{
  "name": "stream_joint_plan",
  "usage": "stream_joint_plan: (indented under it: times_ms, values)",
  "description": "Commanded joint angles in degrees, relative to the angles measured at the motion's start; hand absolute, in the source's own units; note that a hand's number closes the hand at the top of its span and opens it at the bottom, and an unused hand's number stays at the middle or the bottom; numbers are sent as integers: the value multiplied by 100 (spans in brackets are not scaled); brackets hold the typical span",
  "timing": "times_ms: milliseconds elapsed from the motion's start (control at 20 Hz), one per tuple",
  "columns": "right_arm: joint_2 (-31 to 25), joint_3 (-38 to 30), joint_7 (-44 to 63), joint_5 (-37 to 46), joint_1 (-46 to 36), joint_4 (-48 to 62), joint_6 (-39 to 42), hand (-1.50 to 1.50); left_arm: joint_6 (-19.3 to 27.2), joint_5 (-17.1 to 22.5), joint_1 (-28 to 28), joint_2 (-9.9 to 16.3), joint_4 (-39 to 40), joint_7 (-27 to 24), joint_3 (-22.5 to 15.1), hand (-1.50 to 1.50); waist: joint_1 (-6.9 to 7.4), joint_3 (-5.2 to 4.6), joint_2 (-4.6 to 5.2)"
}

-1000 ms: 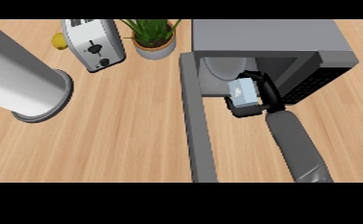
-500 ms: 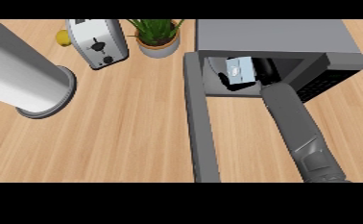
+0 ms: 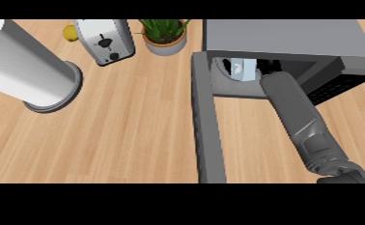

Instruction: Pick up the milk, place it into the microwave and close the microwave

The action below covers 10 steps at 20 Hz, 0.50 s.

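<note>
Wooden counter (image 3: 143, 122), my right arm's deep in the microwave (image 3: 285, 38) by the milk (image 3: 245, 69), can't tell my grip, pulling out could topple it.

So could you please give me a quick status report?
Right hand reaching inside microwave, fingers hidden. Left hand out of view. Milk upright inside microwave. Door wide open, my right arm blocking it.

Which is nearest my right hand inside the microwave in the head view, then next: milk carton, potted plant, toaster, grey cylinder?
1. Blue-white milk carton, inside the microwave beside the right hand.
2. Green potted plant, left of microwave.
3. Silver toaster, further left.
4. Tall grey cylinder, far left.
</note>
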Motion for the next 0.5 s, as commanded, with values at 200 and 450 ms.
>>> stream_joint_plan:
  times_ms: [200,450]
  values:
    - [-122,-593,235,-273,-366,571,-1000,-150,-75,28,-437,224,420,55,251,-150,272,-30,139]
    - [-272,-319,249,158,-586,852,-1580,-150,34,-69,-843,244,518,185,166,-150,328,-36,203]
